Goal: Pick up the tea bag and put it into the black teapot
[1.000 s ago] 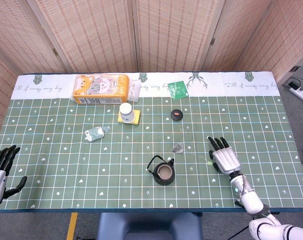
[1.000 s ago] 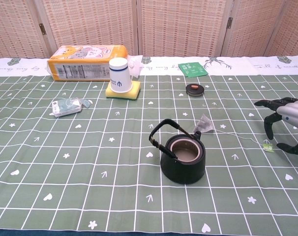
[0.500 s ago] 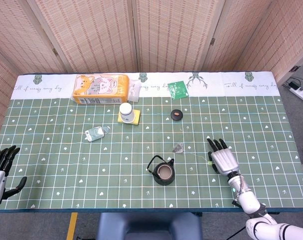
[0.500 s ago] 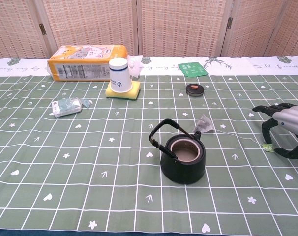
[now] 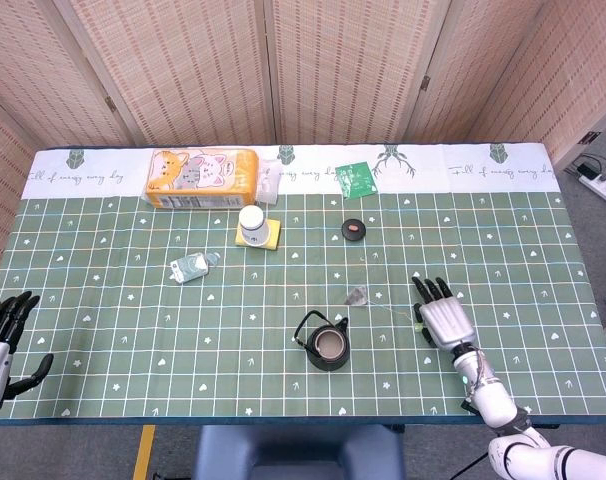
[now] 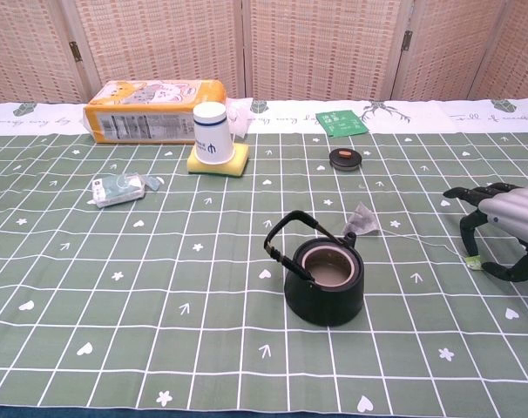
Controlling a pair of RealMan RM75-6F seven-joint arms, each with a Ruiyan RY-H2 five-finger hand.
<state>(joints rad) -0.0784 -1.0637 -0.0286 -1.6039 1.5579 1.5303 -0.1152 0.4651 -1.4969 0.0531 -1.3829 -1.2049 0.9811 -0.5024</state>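
Note:
The black teapot (image 5: 326, 345) (image 6: 326, 277) stands lidless near the table's front middle, handle tipped to the left. The tea bag (image 5: 358, 295) (image 6: 364, 220) lies just behind and right of it, its thin string running right to a small green tag (image 5: 420, 325) (image 6: 473, 261). My right hand (image 5: 442, 316) (image 6: 499, 228) is down at the table, open at that tag, fingers spread and curved down around it; contact cannot be made out. My left hand (image 5: 1, 338) hovers open at the table's front left edge, far from everything.
At the back stand an orange cat-print box (image 5: 202, 177), a white cup on a yellow sponge (image 5: 252, 226), a green packet (image 5: 355, 178), a small round black lid (image 5: 354, 229), and a crumpled wrapper (image 5: 189, 266).
My right hand has slid slightly left and closer to the green tag. The tea bag, teapot and left hand have not moved.

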